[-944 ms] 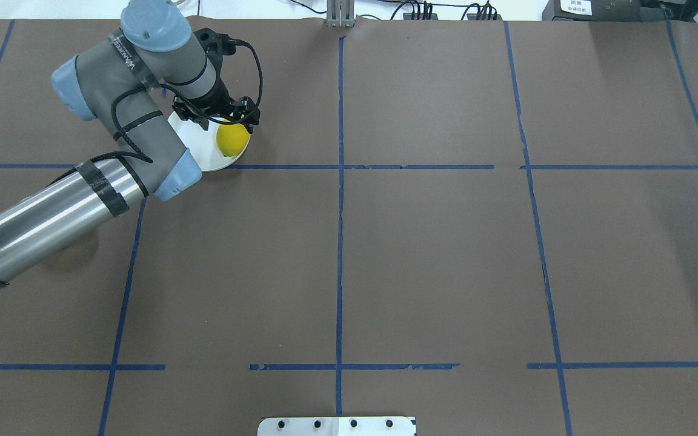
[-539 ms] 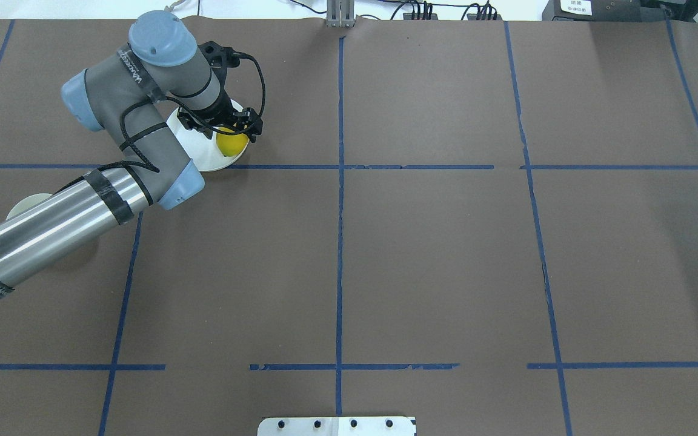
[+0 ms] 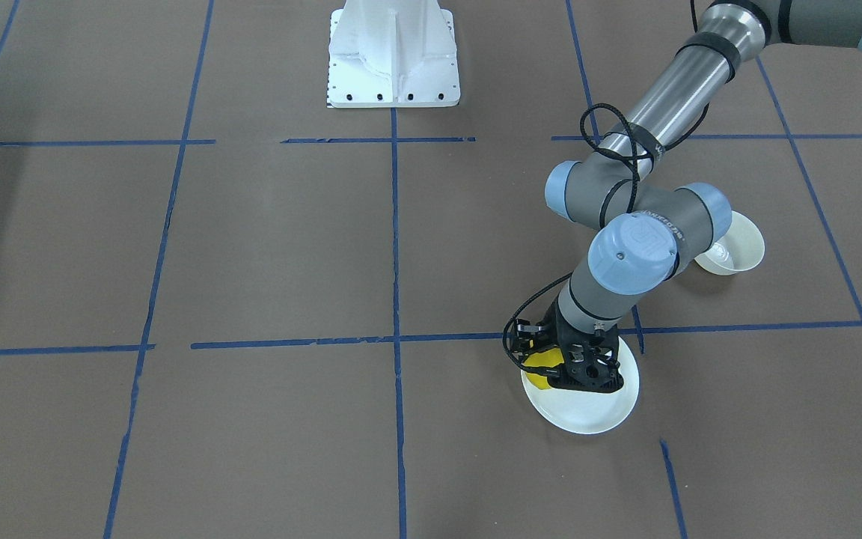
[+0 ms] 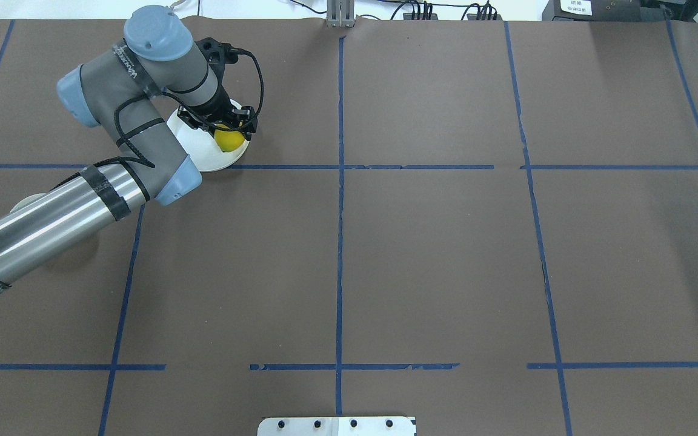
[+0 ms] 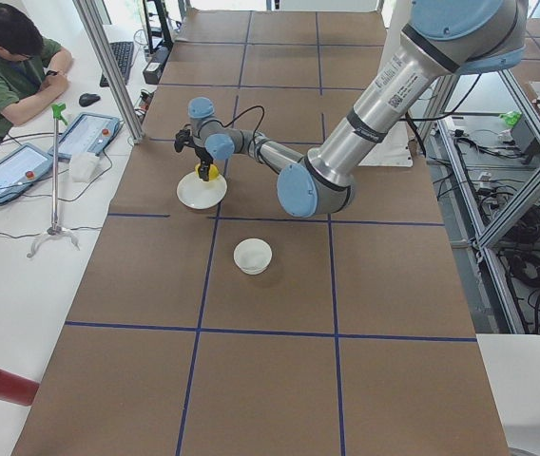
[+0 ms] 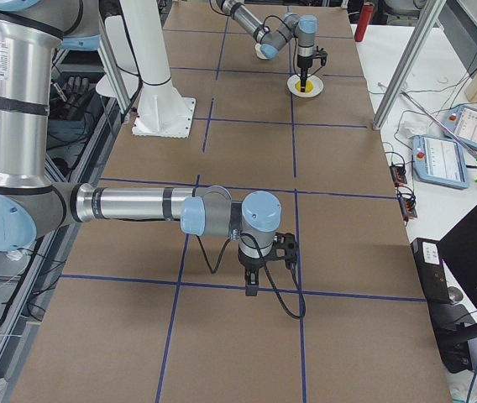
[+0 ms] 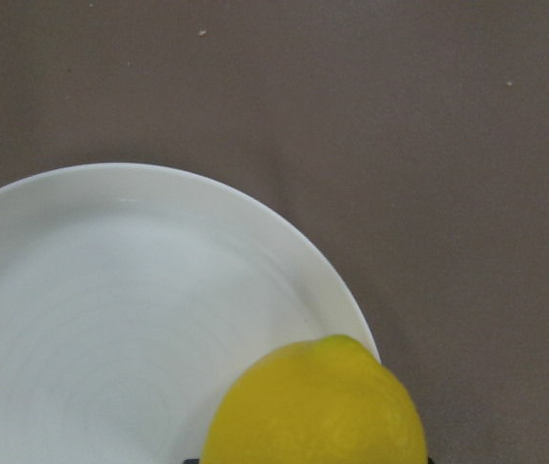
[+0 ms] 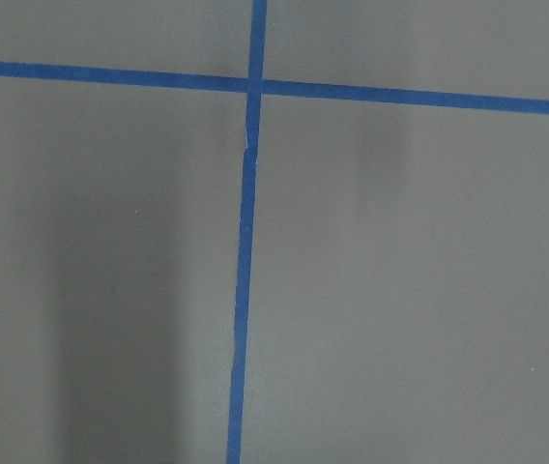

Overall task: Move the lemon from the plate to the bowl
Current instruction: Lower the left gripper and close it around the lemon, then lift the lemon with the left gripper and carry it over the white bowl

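The lemon [image 4: 231,140] is seen on the plate [image 4: 199,151], close to the part of its rim that faces the middle of the worktop [image 4: 434,254]. The plate is placed near the worktop's far edge, towards its left end. The left gripper [image 4: 228,128] is lowered straight onto the lemon, so that the fruit is partly covered by the black gripper body in the overhead view. In the left wrist view the lemon fills the lower middle of the picture, with the plate's rim just beyond it. The lemon is pinched between the jaws.

The bowl [image 3: 736,251] is set apart from the plate, nearer the robot's side and closer to the left end of the worktop, and is partly hidden by the left arm's elbow.

The right gripper [image 6: 251,290] is held pointing down over bare worktop near the right end, above a crossing of blue tape lines [image 8: 245,242]. Whether it is spread or pressed together cannot be told.
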Available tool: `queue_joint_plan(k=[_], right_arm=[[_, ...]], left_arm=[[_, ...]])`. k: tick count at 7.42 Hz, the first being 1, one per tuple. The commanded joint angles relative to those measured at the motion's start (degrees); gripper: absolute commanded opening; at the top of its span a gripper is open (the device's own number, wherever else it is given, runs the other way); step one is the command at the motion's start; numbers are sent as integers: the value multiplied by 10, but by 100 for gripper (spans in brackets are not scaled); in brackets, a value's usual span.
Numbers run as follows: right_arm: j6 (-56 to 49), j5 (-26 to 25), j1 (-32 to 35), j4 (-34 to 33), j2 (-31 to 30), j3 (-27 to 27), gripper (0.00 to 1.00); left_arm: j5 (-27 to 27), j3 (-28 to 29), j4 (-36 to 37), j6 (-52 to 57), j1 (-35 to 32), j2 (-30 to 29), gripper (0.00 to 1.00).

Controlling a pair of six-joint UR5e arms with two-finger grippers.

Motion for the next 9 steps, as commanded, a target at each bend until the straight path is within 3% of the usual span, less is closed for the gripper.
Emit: queue_joint_plan(k=[1,2,4,8,9], right_arm=[[0,0,0,0,0,0,100],[0,0,0,0,0,0,100],[0,0,0,0,0,0,100],[0,0,0,0,0,0,100],[0,0,0,0,0,0,100]], left_arm=[[-13,-50,124,-5,-52,5,24],[-17,-92,188,-7,-69,27,22],[-37,-211,206,-12,-106,128,22],[-37,-402,191,79,-112,375,18],[-35,-409,127,73,-112,429,17]])
